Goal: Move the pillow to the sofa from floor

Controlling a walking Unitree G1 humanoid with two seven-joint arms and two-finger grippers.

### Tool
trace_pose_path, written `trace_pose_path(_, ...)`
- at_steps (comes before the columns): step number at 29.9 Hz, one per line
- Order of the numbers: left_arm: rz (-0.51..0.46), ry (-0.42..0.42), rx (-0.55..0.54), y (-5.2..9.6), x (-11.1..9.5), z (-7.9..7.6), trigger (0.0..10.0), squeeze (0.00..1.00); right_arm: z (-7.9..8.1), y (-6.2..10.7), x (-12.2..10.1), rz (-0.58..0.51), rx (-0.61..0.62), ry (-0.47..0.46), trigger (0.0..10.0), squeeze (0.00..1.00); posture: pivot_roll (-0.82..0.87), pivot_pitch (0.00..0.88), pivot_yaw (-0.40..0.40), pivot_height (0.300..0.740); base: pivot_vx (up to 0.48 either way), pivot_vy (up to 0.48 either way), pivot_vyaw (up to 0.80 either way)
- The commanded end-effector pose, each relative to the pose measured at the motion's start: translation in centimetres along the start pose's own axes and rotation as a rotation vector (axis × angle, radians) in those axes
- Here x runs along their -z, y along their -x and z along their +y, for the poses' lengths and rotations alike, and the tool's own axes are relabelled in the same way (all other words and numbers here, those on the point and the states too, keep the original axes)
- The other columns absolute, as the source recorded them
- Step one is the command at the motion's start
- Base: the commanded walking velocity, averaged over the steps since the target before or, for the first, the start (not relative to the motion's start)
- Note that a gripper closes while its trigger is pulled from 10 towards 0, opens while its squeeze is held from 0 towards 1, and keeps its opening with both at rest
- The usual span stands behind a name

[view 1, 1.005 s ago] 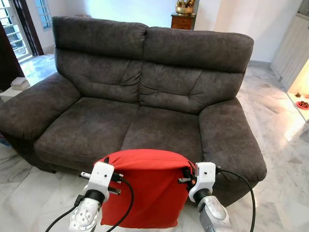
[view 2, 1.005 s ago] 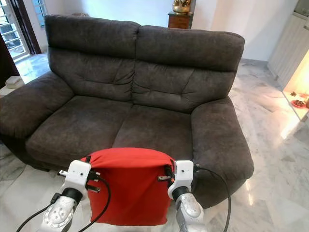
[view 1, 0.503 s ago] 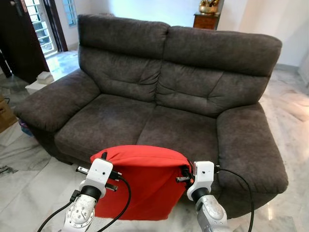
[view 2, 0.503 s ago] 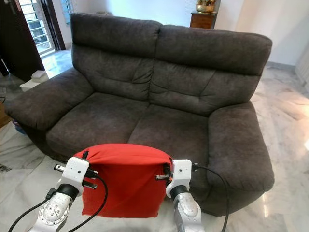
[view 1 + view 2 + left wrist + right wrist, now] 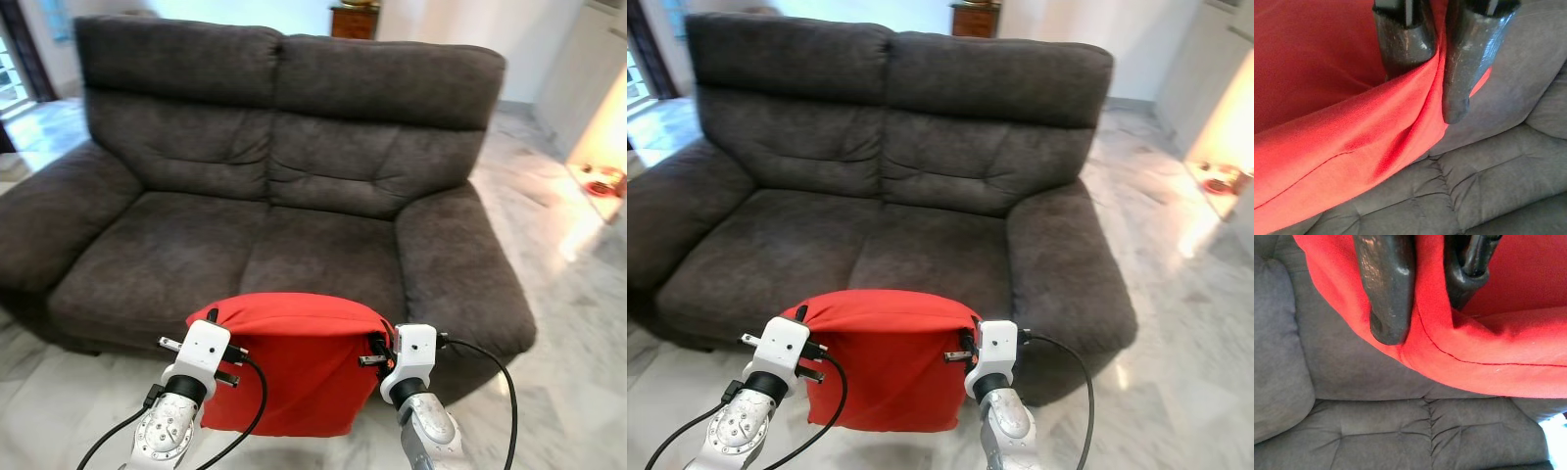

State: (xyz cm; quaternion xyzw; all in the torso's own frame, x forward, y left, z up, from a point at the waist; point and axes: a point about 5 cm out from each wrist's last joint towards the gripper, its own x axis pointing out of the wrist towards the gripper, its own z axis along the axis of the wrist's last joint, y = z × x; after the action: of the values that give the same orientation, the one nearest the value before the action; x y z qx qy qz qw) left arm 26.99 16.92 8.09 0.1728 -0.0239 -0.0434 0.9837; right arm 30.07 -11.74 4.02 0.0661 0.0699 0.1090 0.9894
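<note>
The red pillow [image 5: 287, 364] hangs in the air between the two claws, just in front of the sofa's [image 5: 284, 186] front edge and above the floor [image 5: 578, 323]. Its top edge is stretched level from one claw to the other, and the rest of the cloth droops down from it. The lower hem hangs clear of the floor.

The left claw [image 5: 214, 318] has the pillow's top left corner pinched between its two black fingers [image 5: 1405, 36], closed tight on a fold of red cloth. The right claw [image 5: 375, 346] grips the top right corner the same way, its fingers [image 5: 1386, 289] clamped on the seam with the cloth bunched between them. Both silver arms rise from the bottom of the head view, with black cables looping off the wrists.

The sofa is a dark grey two-seater with thick armrests, and the pillow sits opposite the seam between its two seat cushions, slightly toward the right one. The floor is pale marble. A wooden cabinet [image 5: 354, 20] stands behind the sofa's back. At the far right of the floor, in bright light, lies a small red thing [image 5: 600, 180], too blurred to tell.
</note>
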Motion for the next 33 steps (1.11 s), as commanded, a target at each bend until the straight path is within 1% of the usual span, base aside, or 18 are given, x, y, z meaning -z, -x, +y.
trace_pose_path(1,-0.052,-0.003,-0.147,0.1,-1.0,3.0,10.0,0.00,-2.4,0.1,-2.0,-0.105,0.118,0.003,10.0,0.00,0.19,0.024,-0.056,0.740,0.000,0.000,0.00)
trace_pose_path(10,-0.070,-0.003,-0.158,0.1,-1.6,3.2,10.0,0.00,-2.0,0.1,-2.3,-0.125,0.101,0.004,10.0,0.00,0.19,0.027,-0.052,0.740,0.000,0.000,0.00)
trace_pose_path(27,-0.070,-0.003,-0.158,0.1,-1.7,3.3,10.0,0.00,-1.6,0.0,-2.3,-0.125,0.080,0.007,10.0,0.00,0.19,0.029,-0.048,0.740,0.261,0.000,0.00)
trace_pose_path(30,-0.073,-0.005,-0.161,0.1,-1.9,3.5,10.0,0.00,-1.5,-0.1,-2.5,-0.135,0.078,0.006,10.0,0.00,0.20,0.029,-0.047,0.740,0.298,0.000,0.00)
trace_pose_path(33,-0.083,-0.013,-0.170,-0.1,-2.3,3.9,10.0,0.00,-1.3,-0.4,-3.4,-0.163,0.074,0.001,10.0,0.00,0.19,0.029,-0.046,0.740,0.306,0.000,0.00)
